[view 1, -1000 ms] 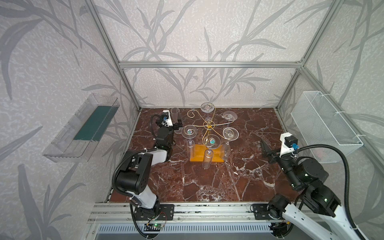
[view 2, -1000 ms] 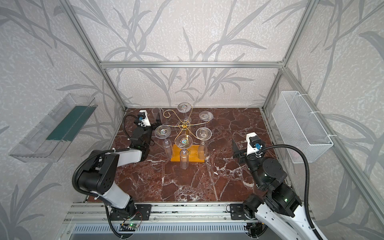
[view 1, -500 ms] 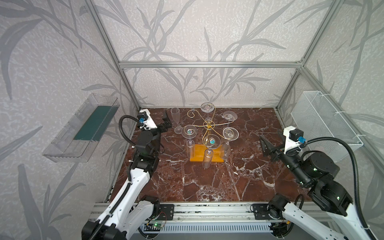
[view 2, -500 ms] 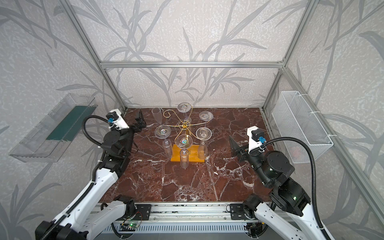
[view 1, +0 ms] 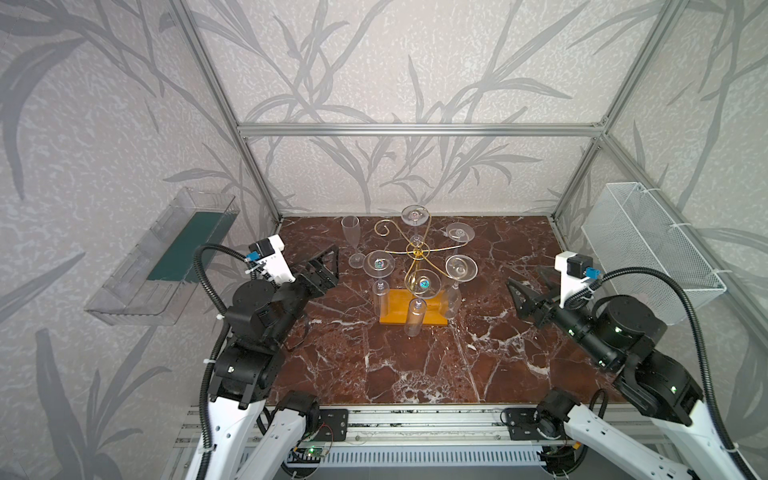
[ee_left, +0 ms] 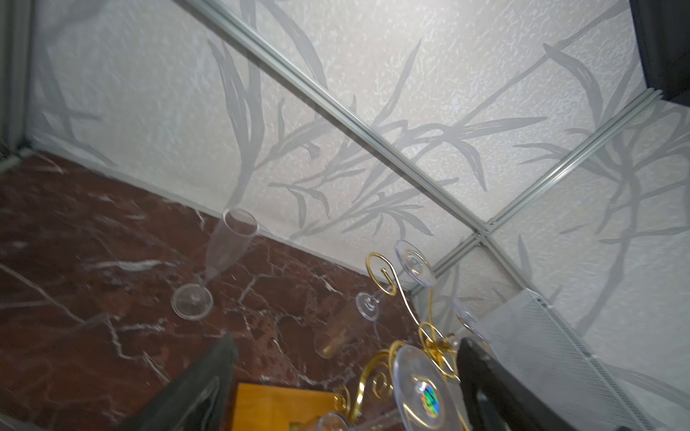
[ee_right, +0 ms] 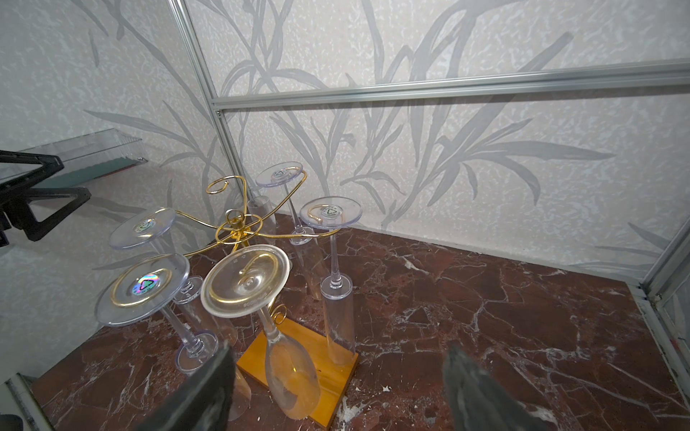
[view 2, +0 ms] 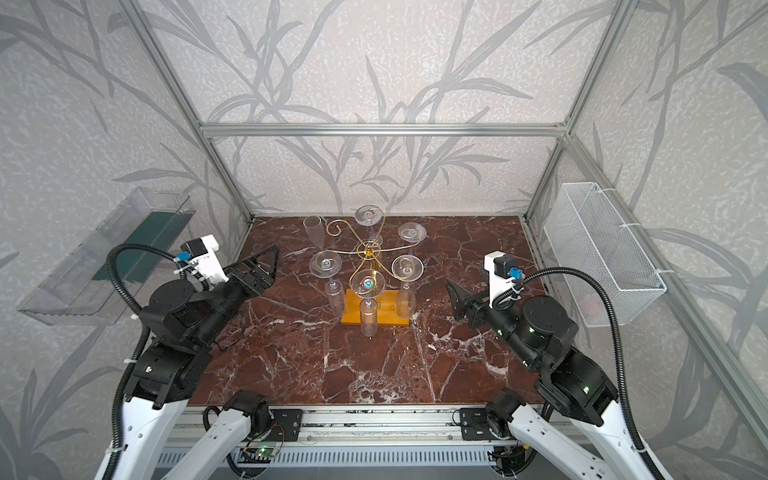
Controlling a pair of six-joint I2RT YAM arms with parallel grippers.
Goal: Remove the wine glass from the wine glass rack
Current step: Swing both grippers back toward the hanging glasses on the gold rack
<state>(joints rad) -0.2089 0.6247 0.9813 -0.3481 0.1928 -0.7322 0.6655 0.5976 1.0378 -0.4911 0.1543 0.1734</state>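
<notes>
The wine glass rack (view 1: 395, 318) (view 2: 386, 309) (ee_right: 336, 373) (ee_left: 276, 406) is gold wire on an orange-yellow base, mid-table. Several glasses hang upside down from its arms. The round-bowled wine glass (view 1: 460, 268) (view 2: 407, 268) (ee_right: 293, 373) hangs on the front right arm; the others are slim flutes. My left gripper (view 1: 335, 266) (view 2: 273, 265) (ee_left: 345, 339) hovers open and empty left of the rack, pointing at it. My right gripper (view 1: 523, 277) (view 2: 455, 291) (ee_right: 339, 349) is open and empty to the rack's right, apart from the wine glass.
One flute (view 1: 350, 239) (ee_left: 220, 261) stands upright on the marble table, back left of the rack, beside an empty scroll arm (view 1: 384, 226). A clear plastic bin (view 1: 166, 266) hangs on the left wall. A white wire basket (view 1: 648, 249) is on the right wall.
My left gripper has backed away from the upright flute, leaving it standing, and the left arm has risen and swung toward the front. The right arm has lifted slightly.
</notes>
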